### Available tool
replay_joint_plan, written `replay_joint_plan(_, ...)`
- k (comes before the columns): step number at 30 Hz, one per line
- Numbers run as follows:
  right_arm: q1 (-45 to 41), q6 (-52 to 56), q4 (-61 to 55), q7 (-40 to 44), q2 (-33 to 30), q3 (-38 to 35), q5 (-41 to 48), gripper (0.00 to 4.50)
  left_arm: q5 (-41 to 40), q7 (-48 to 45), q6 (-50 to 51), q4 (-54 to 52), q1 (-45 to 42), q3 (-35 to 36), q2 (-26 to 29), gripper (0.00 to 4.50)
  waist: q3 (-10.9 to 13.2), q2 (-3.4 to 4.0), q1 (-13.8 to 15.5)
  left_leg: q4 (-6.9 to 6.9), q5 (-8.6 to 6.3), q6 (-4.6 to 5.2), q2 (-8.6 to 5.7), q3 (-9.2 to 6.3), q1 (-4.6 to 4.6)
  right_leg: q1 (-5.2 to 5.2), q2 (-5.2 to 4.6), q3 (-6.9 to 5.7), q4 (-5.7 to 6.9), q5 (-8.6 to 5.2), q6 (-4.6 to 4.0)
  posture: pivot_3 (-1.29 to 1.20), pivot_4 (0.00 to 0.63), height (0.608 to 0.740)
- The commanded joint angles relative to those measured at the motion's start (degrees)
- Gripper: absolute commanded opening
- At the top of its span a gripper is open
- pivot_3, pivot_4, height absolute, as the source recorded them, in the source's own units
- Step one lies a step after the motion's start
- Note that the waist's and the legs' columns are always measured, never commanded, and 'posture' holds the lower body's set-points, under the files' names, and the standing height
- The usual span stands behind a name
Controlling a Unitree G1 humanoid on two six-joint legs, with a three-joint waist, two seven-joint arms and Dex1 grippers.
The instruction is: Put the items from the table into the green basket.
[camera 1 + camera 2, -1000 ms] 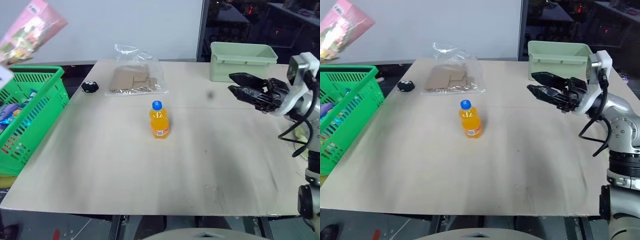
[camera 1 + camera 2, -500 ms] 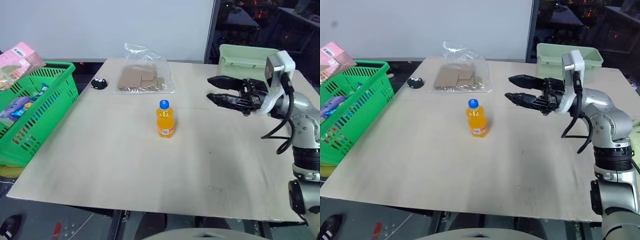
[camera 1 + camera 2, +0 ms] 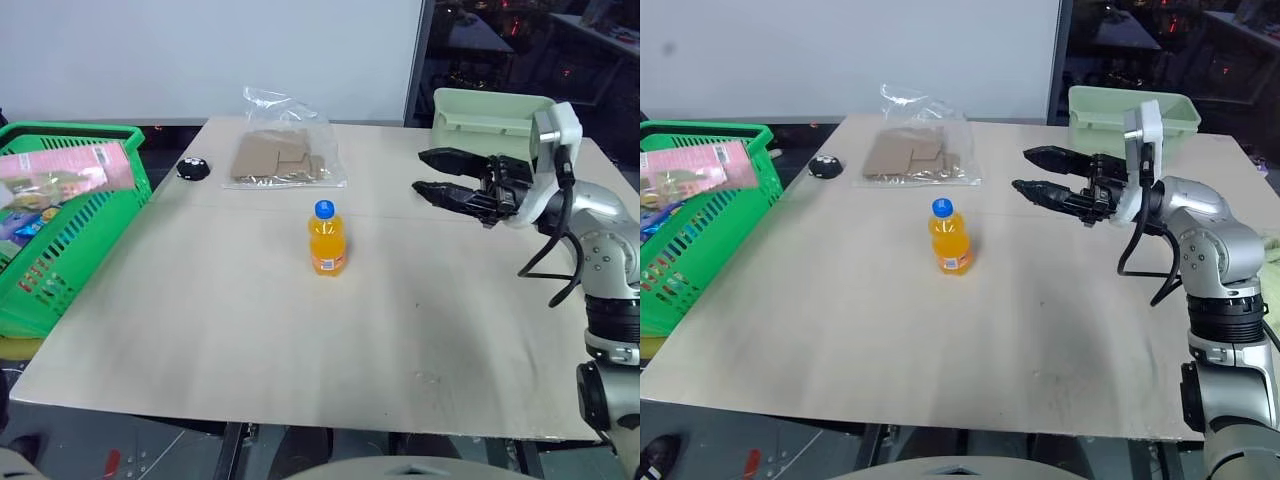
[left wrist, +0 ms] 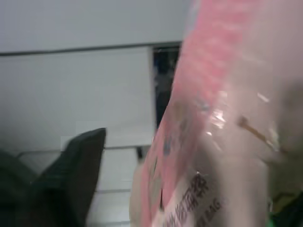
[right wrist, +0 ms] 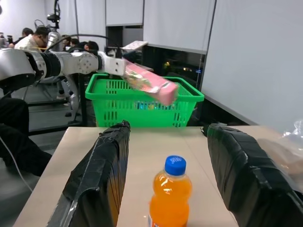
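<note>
Black fingers of the right gripper apart and empty, levelled across the table at the orange bottle, which stands upright mid-table, well short of the tips; probably spread in readiness to take the bottle from the side. Beyond, just in front of the left gripper, the pink packet lying nearly flat over the open top of the green basket, apparently at the point of being dropped in; cannot tell whether gripped or already loose. Compared with a second ago: packet down from high above the basket to rim level and turned flatter; right gripper drawn away from the mint tub toward the bottle; bottle in the same spot below the bag of cardboard.
</note>
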Motion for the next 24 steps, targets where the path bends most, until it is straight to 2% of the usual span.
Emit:
replay_joint_plan(1, -0.1, -0.2, -2.3, -0.9, -1.0, -3.0, 1.3, 2.78, -0.8, 0.6, 1.9, 0.7, -0.9, 1.1, 2.2, 4.42, 0.0, 0.01, 0.0, 0.00, 0.00, 0.00, 0.00, 0.00, 0.00, 0.00, 0.00, -0.01, 0.01, 0.00, 0.00, 0.07, 0.000, 0.740)
replay_joint_plan(11, 0.5, 0.2, -3.0, -1.7, -1.3, -3.6, 2.0, 2.78, -6.9, -8.3, 1.8, 1.3, 4.6, 3.1, -1.7, 4.42, 0.0, 0.05, -0.4, 0.05, 0.00, 0.00, 0.00, -0.01, 0.03, 0.01, -0.01, -0.01, 0.07, 0.00, -0.01, 0.06, 0.000, 0.740)
replay_joint_plan(15, 0.6, 0.1, -3.1, -1.8, -1.6, -3.5, 1.9, 2.78, -11.8, -12.8, -0.1, 0.2, 6.7, 6.3, -3.8, 4.42, 0.0, 0.04, -0.7, 0.07, 0.01, 0.00, 0.00, 0.00, 0.02, 0.01, -0.02, 0.00, 0.07, 0.01, -0.01, 0.05, 0.000, 0.740)
replay_joint_plan(21, 0.5, 0.6, -3.2, -1.9, -2.1, -3.5, 2.0, 2.78, -14.7, -13.6, -0.5, -2.5, 7.4, 8.6, -4.3, 4.42, 0.0, 0.03, -1.2, 0.08, 0.01, 0.00, 0.00, -0.01, 0.02, 0.02, -0.02, 0.00, 0.08, 0.01, -0.02, 0.05, 0.000, 0.740)
replay_joint_plan(24, 0.4, 0.9, -2.9, -1.6, -2.5, -3.5, 2.2, 2.78, -19.8, -15.9, -2.8, -5.8, 5.9, 12.9, -5.5, 4.42, -0.1, -0.01, -1.0, 0.09, 0.01, 0.00, 0.00, -0.02, 0.01, 0.02, -0.02, -0.01, 0.08, 0.01, -0.01, 0.06, 0.000, 0.740)
